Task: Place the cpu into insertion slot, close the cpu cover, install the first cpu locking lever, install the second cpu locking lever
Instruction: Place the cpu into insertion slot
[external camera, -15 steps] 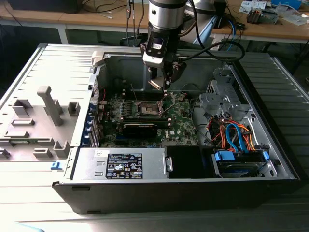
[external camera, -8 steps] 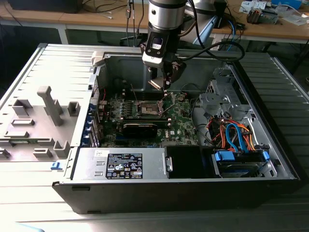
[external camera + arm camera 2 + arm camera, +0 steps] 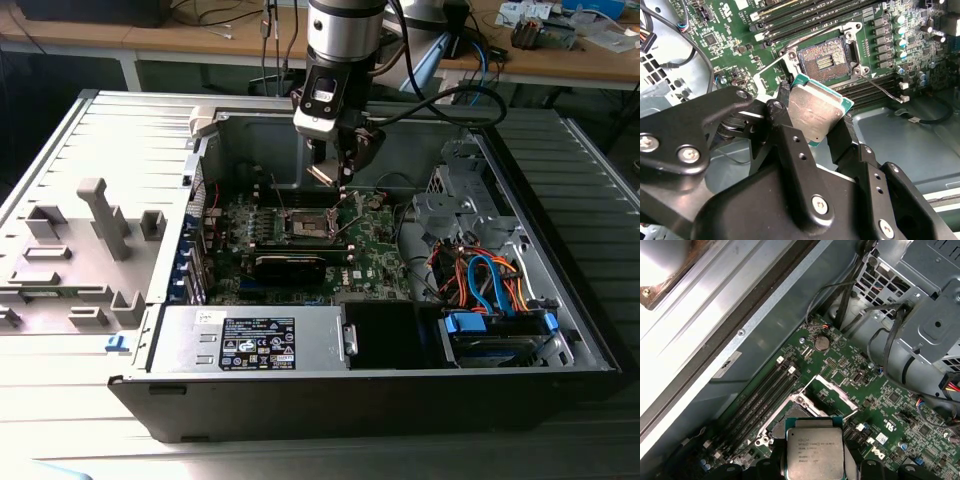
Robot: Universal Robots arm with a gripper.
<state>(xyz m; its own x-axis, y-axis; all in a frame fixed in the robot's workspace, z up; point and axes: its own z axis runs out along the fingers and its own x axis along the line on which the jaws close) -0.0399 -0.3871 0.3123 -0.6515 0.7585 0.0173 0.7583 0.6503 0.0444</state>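
Observation:
In the exterior view my gripper [image 3: 335, 172] hangs inside the open computer case, a little above the green board. It is shut on the cpu [image 3: 815, 112], a flat square chip with a silver top, held by two opposite edges and tilted. The first wrist view shows the cpu [image 3: 814, 450] from above, covering part of the socket. The insertion slot [image 3: 824, 59] is a dark square socket with a silver rim; it lies open and bare below the chip. The cpu cover [image 3: 834, 390] stands swung up at one side of the slot. A thin wire lever [image 3: 881, 88] sticks out beside the socket.
A long black block [image 3: 290, 265] lies on the board just in front of the socket [image 3: 308, 226]. Memory slots [image 3: 760, 400] run beside it. A silver power supply [image 3: 260, 342] fills the front, and a drive cage with blue and orange cables [image 3: 490, 290] stands on the exterior view's right.

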